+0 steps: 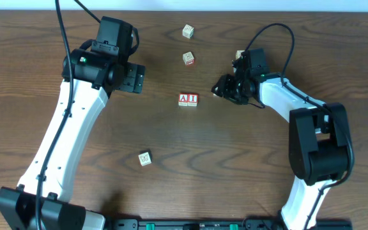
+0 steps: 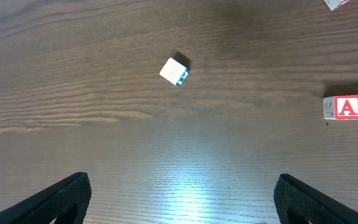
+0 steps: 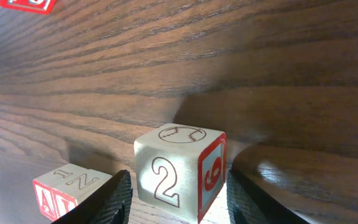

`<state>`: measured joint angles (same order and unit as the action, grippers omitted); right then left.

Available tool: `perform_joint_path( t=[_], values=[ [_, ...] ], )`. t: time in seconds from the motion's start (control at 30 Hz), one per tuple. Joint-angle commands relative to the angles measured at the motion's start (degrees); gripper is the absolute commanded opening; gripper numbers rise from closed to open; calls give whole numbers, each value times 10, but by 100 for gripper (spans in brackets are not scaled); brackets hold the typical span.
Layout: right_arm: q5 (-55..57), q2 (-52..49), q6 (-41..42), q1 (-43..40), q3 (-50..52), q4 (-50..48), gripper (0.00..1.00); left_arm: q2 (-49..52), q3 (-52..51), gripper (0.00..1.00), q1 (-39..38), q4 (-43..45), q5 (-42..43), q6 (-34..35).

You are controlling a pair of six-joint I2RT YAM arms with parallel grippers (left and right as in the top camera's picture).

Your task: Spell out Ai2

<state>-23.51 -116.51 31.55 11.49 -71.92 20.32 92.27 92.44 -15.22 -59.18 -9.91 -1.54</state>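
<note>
The red-lettered A and I blocks (image 1: 188,99) stand side by side at the table's middle; they also show in the left wrist view (image 2: 352,107) and the right wrist view (image 3: 64,190). My right gripper (image 1: 224,87) is just right of them, shut on the 2 block (image 3: 176,171), a pale cube with a dark-outlined 2 facing the camera and a baseball on top. The 2 block is hidden by the gripper in the overhead view. My left gripper (image 1: 133,76) is open and empty, up and to the left of the A and I blocks, its fingertips (image 2: 182,199) wide apart.
Loose blocks lie at the back (image 1: 188,30), behind the A and I blocks (image 1: 188,59), behind the right gripper (image 1: 239,55) and at the front (image 1: 145,158). A white block with a blue side (image 2: 174,71) shows in the left wrist view.
</note>
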Motion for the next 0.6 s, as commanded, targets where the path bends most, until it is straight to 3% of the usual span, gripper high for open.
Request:
perform_joint_path(
  t=[0.0, 0.13, 0.37, 0.57],
  values=[
    [33, 26, -10, 3, 5, 12, 52, 2, -1, 96, -1, -2, -10, -4],
    [118, 52, -44, 8, 5, 60, 55, 2, -1, 95, -1, -2, -10, -4],
    [126, 85, -70, 10, 5, 68, 56, 2, -1, 96, -1, -2, -10, -4],
    [196, 88, -90, 16, 5, 69, 55, 2, -1, 95, -1, -2, -10, -4]
  ],
)
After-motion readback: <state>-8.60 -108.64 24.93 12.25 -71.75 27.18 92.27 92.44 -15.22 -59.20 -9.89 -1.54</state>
